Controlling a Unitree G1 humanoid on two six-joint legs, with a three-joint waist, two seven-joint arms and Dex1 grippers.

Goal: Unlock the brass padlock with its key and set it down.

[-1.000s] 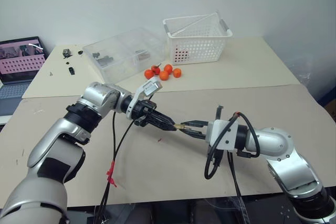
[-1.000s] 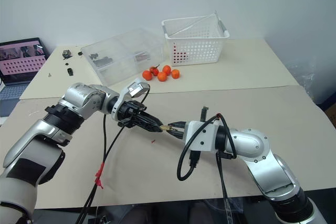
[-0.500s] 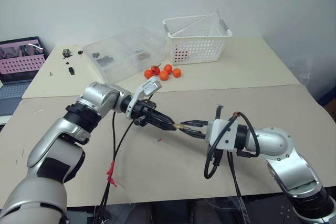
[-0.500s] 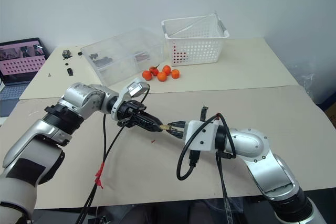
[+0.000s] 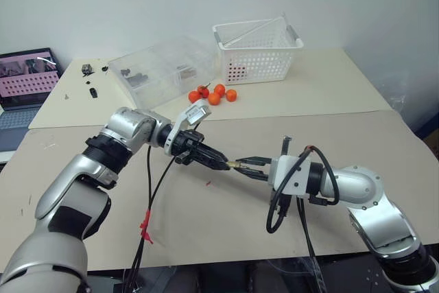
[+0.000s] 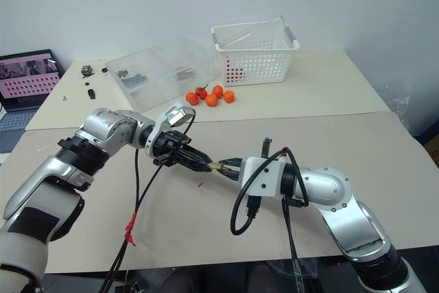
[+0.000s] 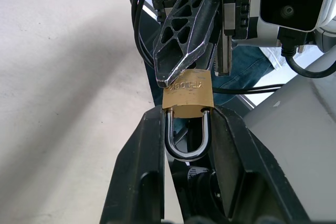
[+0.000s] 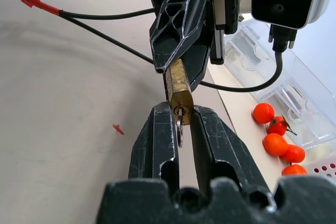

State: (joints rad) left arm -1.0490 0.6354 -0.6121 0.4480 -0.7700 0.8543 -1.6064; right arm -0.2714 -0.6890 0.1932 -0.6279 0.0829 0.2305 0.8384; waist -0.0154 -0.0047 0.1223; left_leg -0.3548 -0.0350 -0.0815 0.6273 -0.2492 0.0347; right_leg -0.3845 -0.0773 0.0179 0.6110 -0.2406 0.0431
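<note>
The brass padlock (image 7: 187, 94) is seen at the centre of the head view, raised above the table (image 5: 226, 224) and caught between the two sets of jaws, which meet tip to tip. In the right wrist view, the padlock body is clamped at its keyhole end by the right gripper (image 8: 180, 121), whose jaws are narrow and pressed against both of its sides; the key (image 8: 179, 132) is seen inserted in the keyhole, hanging in the slit between those jaws. In the left wrist view, the silvery shackle lies between the partly parted jaws of the left gripper (image 7: 187, 129); whether it is touched cannot be told.
</note>
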